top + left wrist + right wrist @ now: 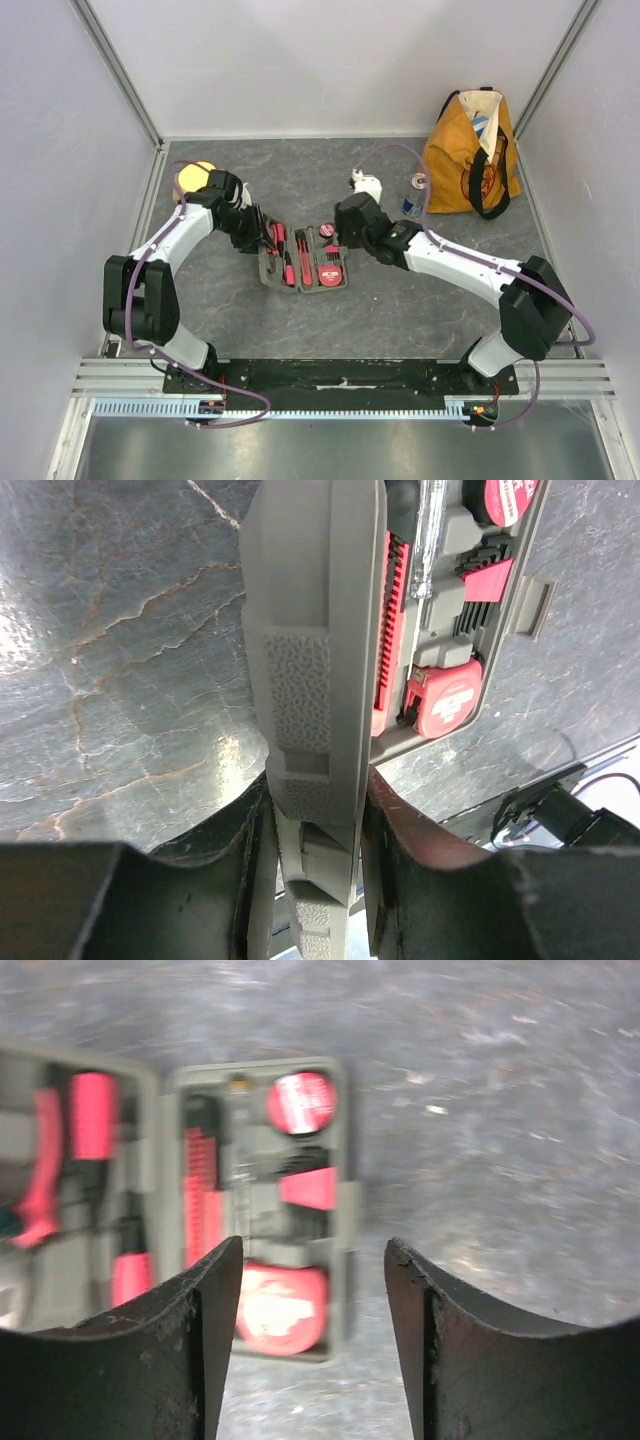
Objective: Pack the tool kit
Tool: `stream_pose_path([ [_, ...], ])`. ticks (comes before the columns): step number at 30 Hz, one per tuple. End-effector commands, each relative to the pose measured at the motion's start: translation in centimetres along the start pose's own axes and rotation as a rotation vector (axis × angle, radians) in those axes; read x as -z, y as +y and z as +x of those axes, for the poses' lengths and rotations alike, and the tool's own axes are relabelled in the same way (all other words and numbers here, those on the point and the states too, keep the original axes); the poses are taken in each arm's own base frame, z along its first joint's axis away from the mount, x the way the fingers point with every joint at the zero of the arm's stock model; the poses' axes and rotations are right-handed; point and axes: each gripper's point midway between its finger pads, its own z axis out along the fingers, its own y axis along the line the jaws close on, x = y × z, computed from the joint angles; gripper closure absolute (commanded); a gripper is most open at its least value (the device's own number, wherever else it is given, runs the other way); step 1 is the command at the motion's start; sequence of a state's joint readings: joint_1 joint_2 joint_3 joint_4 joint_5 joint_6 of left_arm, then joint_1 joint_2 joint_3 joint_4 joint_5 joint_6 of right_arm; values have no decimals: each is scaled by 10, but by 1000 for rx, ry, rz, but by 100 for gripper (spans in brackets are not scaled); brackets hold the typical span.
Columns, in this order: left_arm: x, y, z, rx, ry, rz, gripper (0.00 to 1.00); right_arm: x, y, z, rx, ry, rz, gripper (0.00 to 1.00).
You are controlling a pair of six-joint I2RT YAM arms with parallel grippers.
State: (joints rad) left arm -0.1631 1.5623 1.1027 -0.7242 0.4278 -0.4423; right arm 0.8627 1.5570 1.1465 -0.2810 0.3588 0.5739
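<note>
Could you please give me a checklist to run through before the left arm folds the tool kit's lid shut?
1. Left fingers clamp the lid edge: ok.
2. Right fingers open, holding nothing: ok.
3. Tape measure seated in the tray: ok.
4. Other tools seated flat: ok in the tray; in the lid, cannot tell, blurred.
5. Right fingers clear of the lid's swing: probably not ok, hovering over the tray.
6. Can and orange bag apart from the tray: ok.

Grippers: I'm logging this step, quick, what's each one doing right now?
Left gripper: closed on the edge of the upright tool kit lid.
Right gripper: open, holding nothing.
</note>
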Motion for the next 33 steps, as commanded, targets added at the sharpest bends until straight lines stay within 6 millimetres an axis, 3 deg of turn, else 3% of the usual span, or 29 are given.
stream_pose_path([
  [1, 13, -5, -14, -122, -9, -9, 86, -9, -60, 30, -39, 83, 171, 37],
  [7, 12, 2, -20, -132, -11, -59, 85, -24, -78, 64, 39, 193, 195, 46],
  [15, 20, 7, -19, -122, -18, -105, 83, -45, -75, 102, 100, 331, 149, 53],
  [25, 26, -1, -19, -126, -32, -109, 78, -56, -47, 121, 85, 393, -11, 55],
  [33, 34, -19, -18, -131, -49, -59, 52, -57, -41, 125, 53, 397, -43, 59],
])
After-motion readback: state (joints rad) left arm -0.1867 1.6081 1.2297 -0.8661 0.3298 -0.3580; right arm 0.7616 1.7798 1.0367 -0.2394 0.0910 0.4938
